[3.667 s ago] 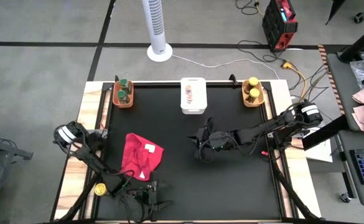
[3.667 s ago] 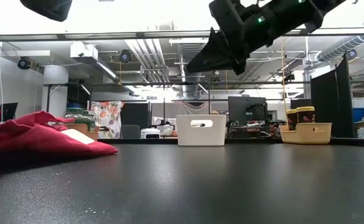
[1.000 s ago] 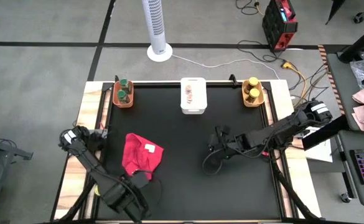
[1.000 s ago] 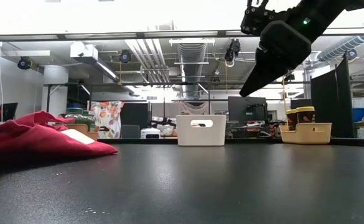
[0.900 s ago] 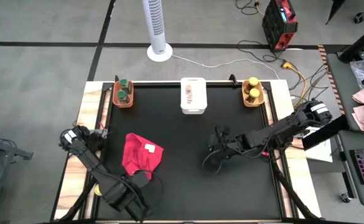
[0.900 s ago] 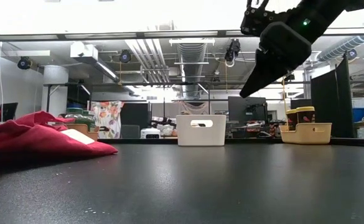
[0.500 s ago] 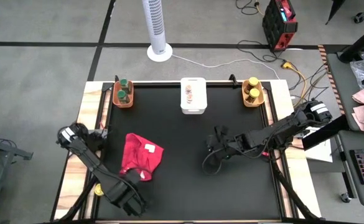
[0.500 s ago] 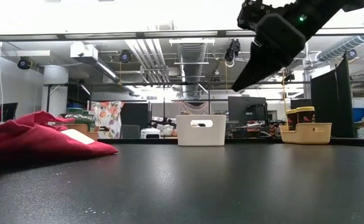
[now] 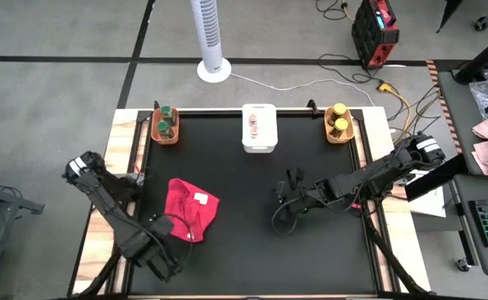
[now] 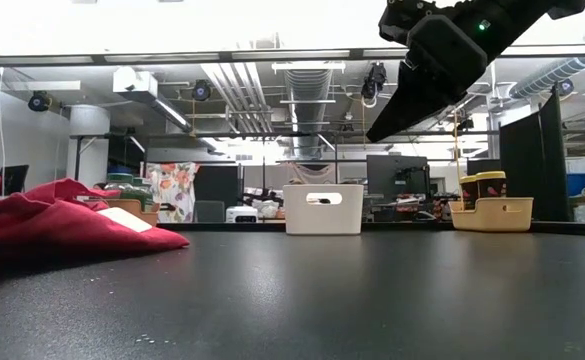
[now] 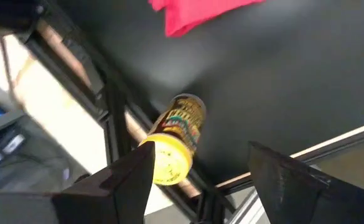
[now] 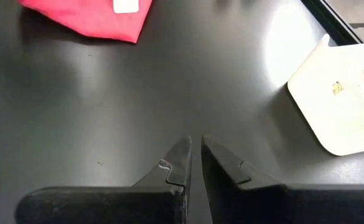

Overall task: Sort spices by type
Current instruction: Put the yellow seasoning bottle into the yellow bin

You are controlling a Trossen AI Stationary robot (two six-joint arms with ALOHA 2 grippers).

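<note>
A small round spice jar [image 11: 177, 138], yellow-lidded and wrapped in a printed label, is being seen standing upright at the near left edge of the matte black bench [image 9: 252, 250], against the rail, just ahead of the left tool [image 11: 200, 171], whose two blunt dark fingers [image 11: 122, 180] are being held wide apart with nothing between them. The jar is not being touched. The left tool [image 9: 162, 262] is being held low at the bench's front left corner. A crumpled red cloth [image 9: 188, 208] with a small white tag is being left beside it on the bench. Along the far edge, green-lidded jars [image 9: 165, 122] are being kept in an orange rectangular bin [image 9: 165, 136], pale-lidded jars [image 9: 254, 125] in a white bin [image 9: 259, 146] with a cut handle slot, and yellow-lidded jars [image 9: 339, 119] in a yellow bin [image 9: 339, 136]. The right tool [image 9: 280, 200] is being held above the bench's middle, its tapered fingers [image 12: 175, 163] being pressed nearly together around nothing.
</note>
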